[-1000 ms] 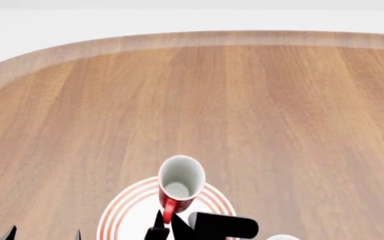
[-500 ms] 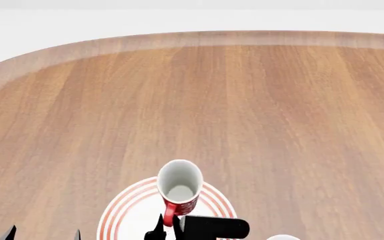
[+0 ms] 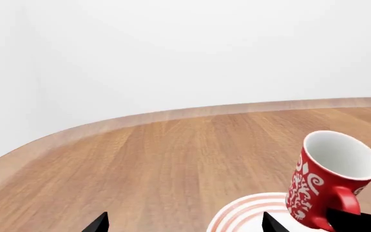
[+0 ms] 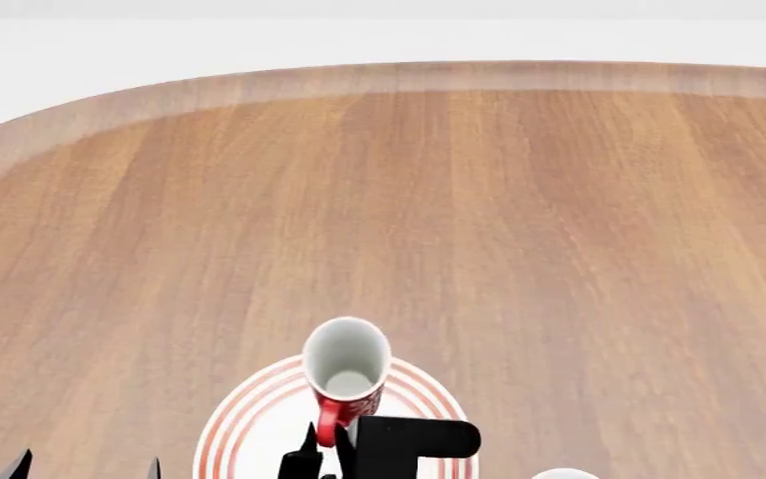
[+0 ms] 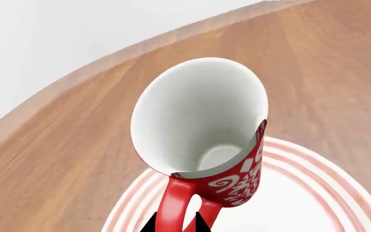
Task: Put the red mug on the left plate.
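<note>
1. The right gripper [image 5: 176,226] is clenched on the loop handle of the red mug [image 4: 346,374] — its two dark fingertips pinch the handle from either side, with the mug body just ahead of them and tilted, mouth leaning back toward the pincer.
2. The red mug sits low over the left plate [image 4: 243,424], near the plate's far rim; whether its base touches the plate cannot be told.
3. The left gripper [image 3: 184,223] hangs beside the plate with its tips spread wide — released, holding nothing.
4. Handling, as a judgement: the mug looks rigid, glazed and breakable, light enough for one pincer. A handle grip lets the body swing, so it likely needs levelling before release.
5. The wooden table [image 4: 557,220] extends beyond.
</note>
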